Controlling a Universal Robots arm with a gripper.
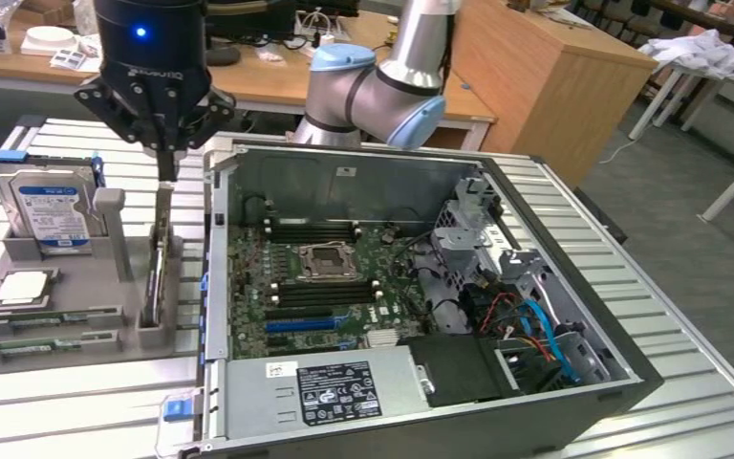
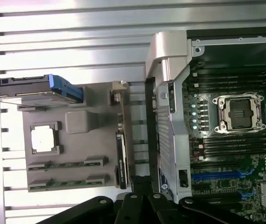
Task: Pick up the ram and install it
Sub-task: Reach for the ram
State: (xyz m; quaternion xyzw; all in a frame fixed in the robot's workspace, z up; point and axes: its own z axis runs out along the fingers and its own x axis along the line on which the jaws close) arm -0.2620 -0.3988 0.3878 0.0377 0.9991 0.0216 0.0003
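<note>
Above the grey holder tray (image 1: 93, 277), the gripper (image 1: 164, 172) hangs with its fingers pointing down and pressed fully together. Nothing is seen held between them. Their tips sit just over the end of the upright expansion card; whether they touch it cannot be told. Item, the expansion card: a long, thin board standing on its long edge in the tray's upright holder, along the tray's side on the exterior view's right. Item, two ram sticks (image 1: 54, 318), green, lying flat and parallel in grooves at the tray's near end. Item, a processor chip (image 1: 20, 287) with a silver lid, seated in a square pocket of the tray just beyond the flat sticks. Item, a hard drive (image 1: 46, 210), silver with a blue label, standing upright in a slot at the tray's far end and clipped in blue rails. Item, an open computer case (image 1: 341, 145), lying just beside the tray on the exterior view's right, lid off. Inside it are a green motherboard (image 1: 259, 287), an empty processor socket (image 1: 329, 258), rows of black memory slots (image 1: 310, 229) on either side of the socket, and a labelled power supply (image 1: 335, 387) at the near end. Item, a slatted metal table (image 1: 74, 402), bearing both tray and case. Item, the grey and blue robot arm (image 1: 380, 86), rising beyond the tray, behind the case.
</note>
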